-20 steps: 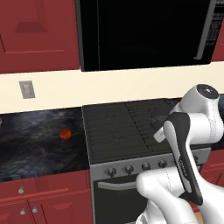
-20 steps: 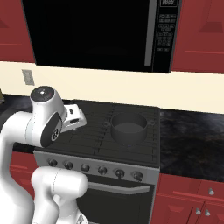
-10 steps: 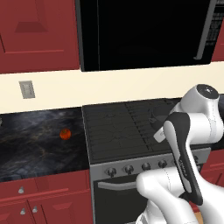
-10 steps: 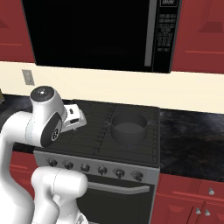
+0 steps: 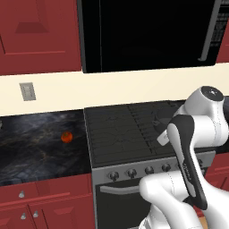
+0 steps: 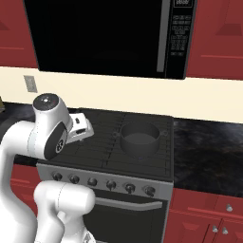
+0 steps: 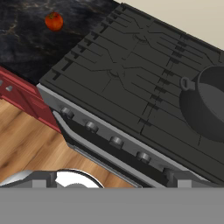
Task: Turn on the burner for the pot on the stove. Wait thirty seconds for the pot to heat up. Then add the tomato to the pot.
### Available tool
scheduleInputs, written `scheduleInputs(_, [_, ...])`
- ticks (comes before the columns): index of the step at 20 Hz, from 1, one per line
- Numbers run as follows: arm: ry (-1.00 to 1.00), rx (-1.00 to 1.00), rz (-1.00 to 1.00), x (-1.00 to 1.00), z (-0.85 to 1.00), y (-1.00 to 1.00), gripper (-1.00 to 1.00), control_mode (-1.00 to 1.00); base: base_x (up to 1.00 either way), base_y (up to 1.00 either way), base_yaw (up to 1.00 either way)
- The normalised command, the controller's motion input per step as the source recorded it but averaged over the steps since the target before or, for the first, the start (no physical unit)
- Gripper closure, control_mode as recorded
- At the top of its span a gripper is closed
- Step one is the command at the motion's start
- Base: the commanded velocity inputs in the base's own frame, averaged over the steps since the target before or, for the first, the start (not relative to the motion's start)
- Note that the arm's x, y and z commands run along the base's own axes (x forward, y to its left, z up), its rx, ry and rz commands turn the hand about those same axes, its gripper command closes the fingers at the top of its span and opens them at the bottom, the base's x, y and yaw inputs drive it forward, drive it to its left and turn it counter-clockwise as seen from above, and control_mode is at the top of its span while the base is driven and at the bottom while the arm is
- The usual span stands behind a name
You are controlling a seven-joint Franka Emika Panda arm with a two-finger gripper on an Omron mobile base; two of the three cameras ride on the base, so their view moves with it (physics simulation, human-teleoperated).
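Note:
The stove (image 5: 120, 134) is a black gas cooktop with ribbed grates (image 7: 131, 70) and a row of round dark knobs (image 6: 111, 184) on its grey front. A dark grey pot (image 6: 139, 139) stands on the front right burner, and the hand view catches it at its right edge, pot (image 7: 210, 107). The tomato (image 5: 66, 137), small and red-orange, lies on the dark counter left of the stove, tomato (image 7: 54, 21). My gripper (image 7: 113, 183) hangs open above the stove's front edge and knob row (image 7: 116, 141), with nothing between its fingers. It touches nothing.
A black microwave (image 6: 104, 38) hangs over the stove between red cabinets (image 5: 40, 36). Dark marble counter (image 6: 209, 152) runs on both sides. Red drawers (image 5: 44, 201) and a wooden floor (image 7: 26, 144) lie below. A wall outlet (image 5: 27, 91) sits on the cream backsplash.

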Motion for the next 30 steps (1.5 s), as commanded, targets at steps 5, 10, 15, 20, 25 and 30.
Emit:
scheduleInputs(5, [0.00, 0.00, 0.00, 0.00, 0.00, 0.00, -1.00, -1.00, 0.00, 0.00, 0.00])
scheduleInputs(10, [0.00, 0.00, 0.00, 0.00, 0.00, 0.00, -1.00, -1.00, 0.00, 0.00, 0.00])
scheduleInputs(15, [0.00, 0.00, 0.00, 0.00, 0.00, 0.00, -1.00, -1.00, 0.00, 0.00, 0.00])
scheduleInputs(20, [0.00, 0.00, 0.00, 0.00, 0.00, 0.00, -1.00, -1.00, 0.00, 0.00, 0.00])
scheduleInputs(25, [0.00, 0.00, 0.00, 0.00, 0.00, 0.00, -1.00, -1.00, 0.00, 0.00, 0.00])
scheduleInputs(30, [0.00, 0.00, 0.00, 0.00, 0.00, 0.00, -1.00, -1.00, 0.00, 0.00, 0.00])
